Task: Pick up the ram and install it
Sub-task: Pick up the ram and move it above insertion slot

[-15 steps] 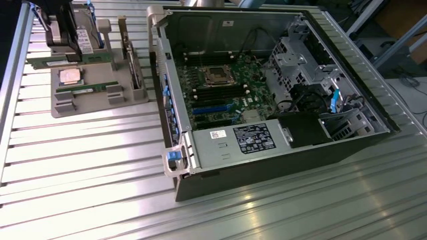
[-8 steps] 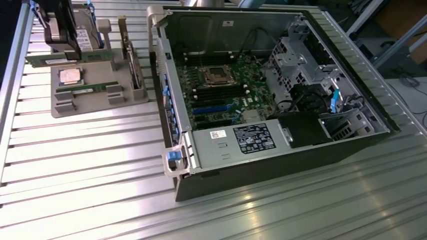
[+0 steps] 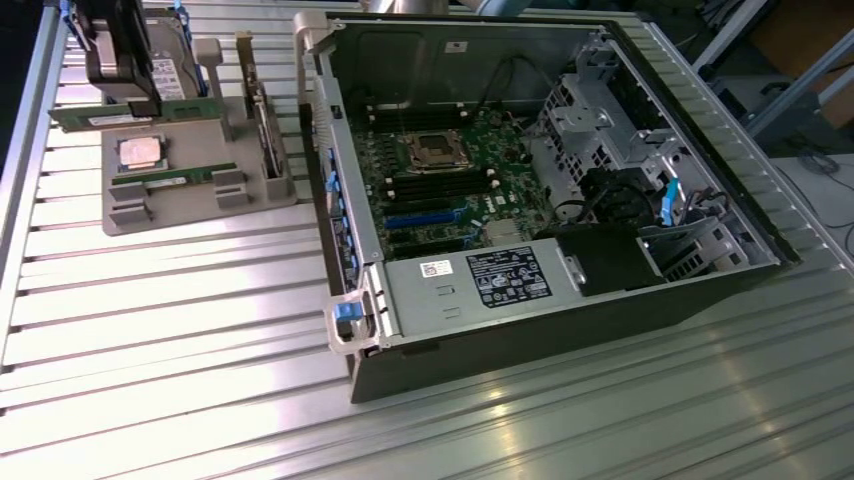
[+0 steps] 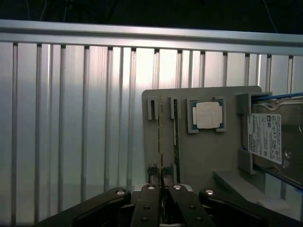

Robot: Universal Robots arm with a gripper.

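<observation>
Clamped on the ram (image 3: 167, 111), the claw (image 3: 124, 97) hangs over the grey holder (image 3: 174, 203) at the exterior view's far left, its fingers drawn together on the thin board. From this side the ram looks lifted clear of its cradle. It reaches past the holder's edge on the exterior view's left, and its long axis runs roughly across the view, left to right. A second stick (image 3: 174, 177) lies seated in the holder nearer the camera, just beside the CPU (image 3: 140, 152). The hard drive (image 3: 167, 75) stands close by the claw.

The open computer case (image 3: 400, 375) sits on the table (image 3: 174, 330) to the exterior view's right of the claw, well apart from it. On the motherboard (image 3: 461, 215) inside it, the black memory slots (image 3: 434, 186) run in much the same left-to-right direction. I judge that the held ram's axis lies close to theirs.

From the wrist view, the claw (image 4: 161, 191) has its two fingers nearly touching. The ram (image 4: 160, 142) shows edge-on as a thin line leading straight out from between them, over the holder (image 4: 203, 156). The second stick (image 4: 175, 137) lies parallel, just beside it, between its slot blocks. The CPU (image 4: 207, 116) and the hard drive (image 4: 270, 142) sit further across the holder, away from the claw.
</observation>
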